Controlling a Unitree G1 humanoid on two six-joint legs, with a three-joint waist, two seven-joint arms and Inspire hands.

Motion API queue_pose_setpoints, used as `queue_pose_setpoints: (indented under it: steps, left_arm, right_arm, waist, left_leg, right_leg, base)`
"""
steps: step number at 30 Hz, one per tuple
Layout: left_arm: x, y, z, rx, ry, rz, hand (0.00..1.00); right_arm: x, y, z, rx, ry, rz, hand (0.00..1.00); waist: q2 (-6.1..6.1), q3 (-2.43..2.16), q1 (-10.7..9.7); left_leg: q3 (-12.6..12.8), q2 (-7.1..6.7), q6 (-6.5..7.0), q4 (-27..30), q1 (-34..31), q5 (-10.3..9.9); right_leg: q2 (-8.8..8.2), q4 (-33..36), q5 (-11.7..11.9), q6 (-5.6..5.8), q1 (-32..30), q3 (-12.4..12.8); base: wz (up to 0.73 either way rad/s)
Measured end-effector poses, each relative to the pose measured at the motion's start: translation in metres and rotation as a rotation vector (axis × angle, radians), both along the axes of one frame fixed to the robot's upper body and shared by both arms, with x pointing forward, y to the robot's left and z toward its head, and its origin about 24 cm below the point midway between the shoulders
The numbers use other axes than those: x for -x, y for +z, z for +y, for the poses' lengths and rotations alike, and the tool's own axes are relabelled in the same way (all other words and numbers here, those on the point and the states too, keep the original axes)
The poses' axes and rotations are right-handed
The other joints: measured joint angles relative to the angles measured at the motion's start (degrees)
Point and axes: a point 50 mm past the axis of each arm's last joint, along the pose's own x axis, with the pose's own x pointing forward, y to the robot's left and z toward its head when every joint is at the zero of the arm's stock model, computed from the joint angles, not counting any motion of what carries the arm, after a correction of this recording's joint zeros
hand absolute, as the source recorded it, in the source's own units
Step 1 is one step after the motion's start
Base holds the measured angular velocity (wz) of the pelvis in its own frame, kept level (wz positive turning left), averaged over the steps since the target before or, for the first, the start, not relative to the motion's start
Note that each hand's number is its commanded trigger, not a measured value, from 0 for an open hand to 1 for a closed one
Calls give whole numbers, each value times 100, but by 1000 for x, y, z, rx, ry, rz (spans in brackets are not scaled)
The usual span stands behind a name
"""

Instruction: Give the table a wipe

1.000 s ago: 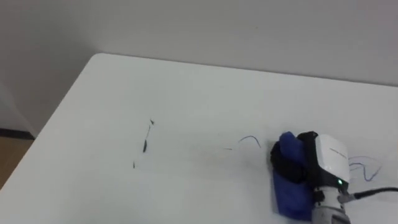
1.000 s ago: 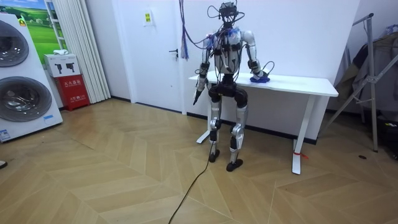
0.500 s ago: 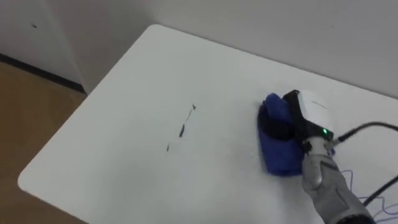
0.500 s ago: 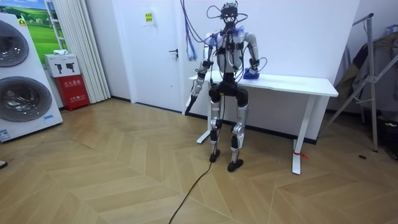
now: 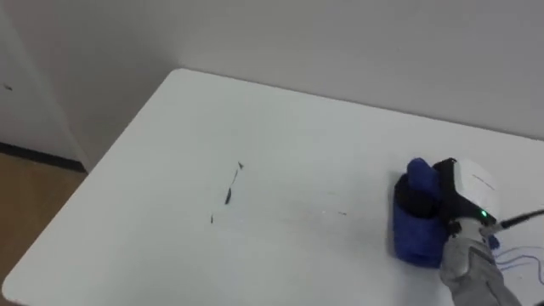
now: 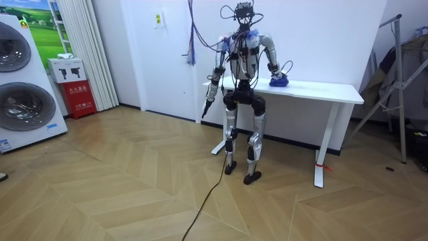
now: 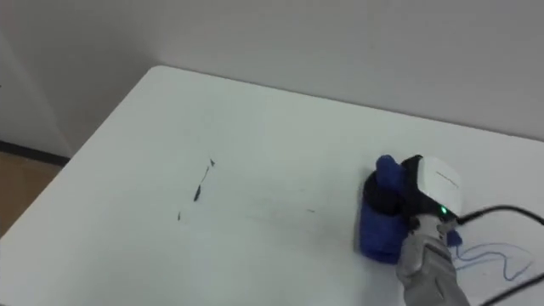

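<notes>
The right hand has swept the blue cloth back along the table toward the room view's right since half a second ago, and the left arm, which then swung out from the body, hangs closer in. From across the room I see the robot standing upright on the wooden floor, facing the white table near its end on the room view's left. Its right arm reaches forward onto the tabletop. The cloth lies flat on the table under that hand, toward the right side of the surface as the robot looks down at it. The hand's dark fingers are curled over the cloth's middle and clamp it, and a fold of cloth sticks up past them on the far side. Well to the left of the cloth, a few short dark marks sit on the white top in a slanting line. A faint smear lies between them and the cloth. A thin blue scribble shows on the table just to the right of the wrist. The left hand hangs beside the hip, away from the table, and its fingers are open. A washing machine stands far off at the room view's left.
</notes>
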Motion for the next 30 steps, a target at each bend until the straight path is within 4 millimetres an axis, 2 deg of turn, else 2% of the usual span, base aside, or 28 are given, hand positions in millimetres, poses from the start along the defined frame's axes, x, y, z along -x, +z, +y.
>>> queue_pose_setpoints:
  steps: [3, 6, 8, 11, 14, 16, 17, 18, 19, 20, 22, 23, 24, 25, 26, 28, 29, 30]
  left_arm:
    - [9, -2, -3, 32, -1, 44, 0]
    - [24, -1, -2, 44, 13, 80, 0]
    - [34, 0, -2, 43, 28, 101, 0]
    - [43, 4, 7, 15, 67, 102, 0]
    - [37, 6, 11, -4, 71, 73, 0]
    - [28, 6, 13, -9, 58, 39, 0]
    - [19, 5, 12, -10, 46, 20, 0]
    - [12, 4, 11, -8, 36, 1, 0]
    - [4, 4, 10, -11, 18, -17, 0]
    - [0, 3, 10, -16, 13, -21, 0]
    - [-18, 2, 8, -33, -26, -44, 0]
    - [-22, 2, 8, -35, -33, -52, 0]
    - [-33, 2, 8, -44, -50, -65, 0]
    - [-42, 3, 9, -50, -54, -82, 0]
    - [-46, 3, 10, -52, -58, -89, 0]
    - [-56, 5, 9, -57, -115, -107, 0]
    - [-59, 6, 8, -58, -130, -114, 0]
    - [-61, 6, 7, -55, -147, -115, 0]
  right_arm:
    - [-8, 6, 8, 29, 47, -3, 100]
    - [-3, 1, 4, 28, 37, 14, 100]
    - [8, -5, -3, 20, 8, 4, 100]
    - [36, -18, -17, 6, -49, -6, 100]
    - [57, -24, -31, 0, -118, -32, 100]
    - [68, -27, -39, 9, -159, -23, 100]
    - [69, -27, -42, 15, -173, -22, 100]
    - [69, -27, -42, 20, -182, -18, 100]
    - [66, -27, -40, 25, -187, -10, 100]
    - [63, -27, -39, 29, -187, -2, 100]
    - [44, -25, -21, 29, -144, 32, 100]
    - [37, -24, -15, 31, -123, 36, 100]
    - [24, -20, 2, 32, -67, 42, 100]
    - [6, -13, 21, 15, -7, 22, 100]
    - [-2, -8, 34, -2, 30, 5, 100]
    - [-29, 13, 78, -35, 188, -74, 100]
    - [-33, 18, 84, -35, 221, -92, 100]
    - [-36, 22, 88, -42, 250, -113, 100]
  waist:
    - [20, 21, 76]
    - [13, 29, 98]
    - [-2, 30, -72]
    - [-32, 20, -295]
    - [-17, 20, -553]
    - [30, -10, -616]
    - [68, -23, -591]
    - [124, -21, -486]
    - [145, -9, -380]
    - [149, -6, -324]
    - [188, 20, -1]
    - [193, 23, 99]
    - [205, 31, 359]
    - [178, 52, 568]
    - [174, 71, 630]
    - [136, 117, 866]
    - [122, 130, 945]
    - [81, 130, 985]
  left_leg:
    - [-32, 5, 0, 48, -27, 1]
    - [-18, 1, 8, 107, -58, 14]
    - [-118, -33, 22, 96, -52, 19]
    - [-197, -59, 57, 87, 60, -7]
    - [-174, -69, 102, 115, 102, -60]
    - [-170, -58, 151, 140, 134, -118]
    - [-138, -50, 191, 236, 141, -177]
    - [-70, -27, 234, 334, 148, -228]
    - [32, -19, 272, 431, 179, -267]
    - [109, -13, 289, 446, 195, -278]
    - [373, 80, 313, 580, 158, -398]
    - [454, 118, 310, 636, 121, -437]
    - [629, 233, 269, 798, 20, -514]
    - [654, 323, 216, 1014, -160, -609]
    - [639, 387, 182, 1155, -268, -661]
    - [551, 615, 45, 1580, -687, -813]
    - [480, 652, 14, 1652, -789, -831]
    - [256, 688, -41, 1749, -1004, -823]
  right_leg:
    - [-6, 63, 1, -2, -46, -32]
    - [-17, 68, 2, -3, -71, -4]
    - [-37, 55, 2, -3, -13, -122]
    - [-55, 56, 2, -3, 157, -246]
    - [-133, 283, -9, 22, 192, -433]
    - [-212, 637, -30, 57, 129, -476]
    - [-315, 1077, -58, 96, -15, -495]
    - [-434, 1546, -59, 96, -210, -475]
    - [-586, 1954, -46, 77, -394, -455]
    - [-664, 2149, -32, 55, -495, -448]
    - [-925, 2834, 33, -36, -872, -427]
    - [-1015, 3024, 0, -34, -986, -394]
    - [-1168, 3298, -107, -45, -1162, -315]
    - [-1364, 3330, -176, 7, -1247, -317]
    - [-1458, 3250, -187, 24, -1257, -329]
    - [-1762, 2765, -144, 91, -1225, -315]
    - [-1794, 2588, -114, 132, -1194, -279]
    - [-1864, 2212, -40, 195, -1096, -281]
  base:
    - [7]
    - [7]
    - [30]
    - [28]
    - [18]
    - [5]
    - [-17]
    - [-39]
    - [-46]
    - [-58]
    - [-69]
    - [-77]
    - [-72]
    - [-61]
    - [-30]
    - [1]
    - [41]
    - [84]
